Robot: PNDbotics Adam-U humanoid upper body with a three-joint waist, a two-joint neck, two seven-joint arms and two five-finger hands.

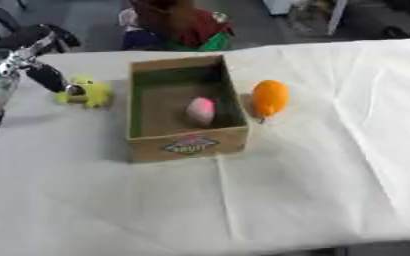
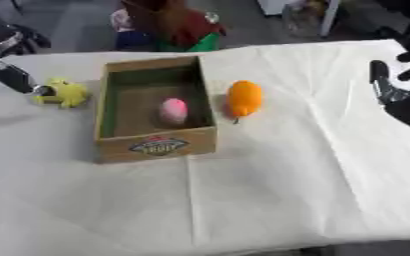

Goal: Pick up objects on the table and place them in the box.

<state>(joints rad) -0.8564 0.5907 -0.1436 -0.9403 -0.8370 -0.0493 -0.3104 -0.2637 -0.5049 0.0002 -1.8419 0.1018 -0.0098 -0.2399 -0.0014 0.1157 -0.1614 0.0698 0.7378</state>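
A cardboard box (image 1: pixel 188 145) stands open at the table's middle, with a pink rounded object (image 1: pixel 201 110) lying on its floor. An orange object (image 1: pixel 270 97) lies on the cloth just right of the box, close to its right wall. A yellow toy (image 1: pixel 88 92) sits left of the box. My left hand (image 1: pixel 44 75) comes in from the upper left, open, and one dark finger reaches down to the toy's left side. At the right edge my right hand (image 2: pixel 394 95) stays open with fingers up, far from the objects.
A white cloth (image 1: pixel 313 190) covers the table, with a crease running from the box to the front edge. Wide bare cloth lies in front of the box and to its right. The table's far edge is just behind the box.
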